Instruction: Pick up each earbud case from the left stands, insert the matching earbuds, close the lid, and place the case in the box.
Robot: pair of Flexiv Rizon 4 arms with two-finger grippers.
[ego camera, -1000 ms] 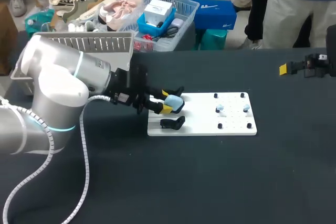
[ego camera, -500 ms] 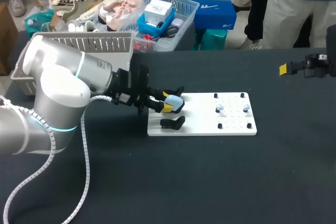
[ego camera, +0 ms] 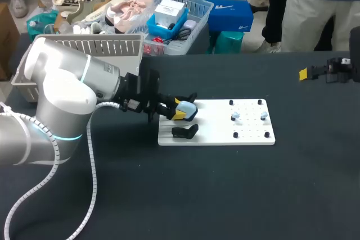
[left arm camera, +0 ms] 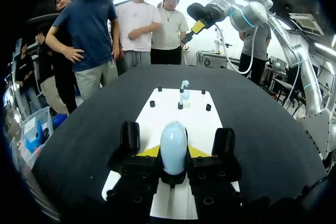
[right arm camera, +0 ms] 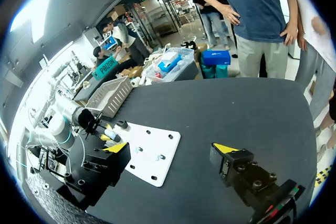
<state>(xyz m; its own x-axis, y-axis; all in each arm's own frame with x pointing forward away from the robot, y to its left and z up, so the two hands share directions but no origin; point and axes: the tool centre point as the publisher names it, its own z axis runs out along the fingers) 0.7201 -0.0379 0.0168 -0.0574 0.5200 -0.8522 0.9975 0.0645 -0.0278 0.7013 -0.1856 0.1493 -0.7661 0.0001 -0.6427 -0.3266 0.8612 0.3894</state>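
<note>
Left wrist view: left gripper (left arm camera: 174,152) fingers clamped on blue case (left arm camera: 174,139) at white board's (left arm camera: 178,115) near end. Right gripper (right arm camera: 170,148) fingers wide apart over table (right arm camera: 236,106), well apart from board.

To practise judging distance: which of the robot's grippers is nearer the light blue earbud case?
Left. The left gripper is shut on the light blue earbud case at the white board's left end; the right gripper is open, far beyond the board's other end.
</note>
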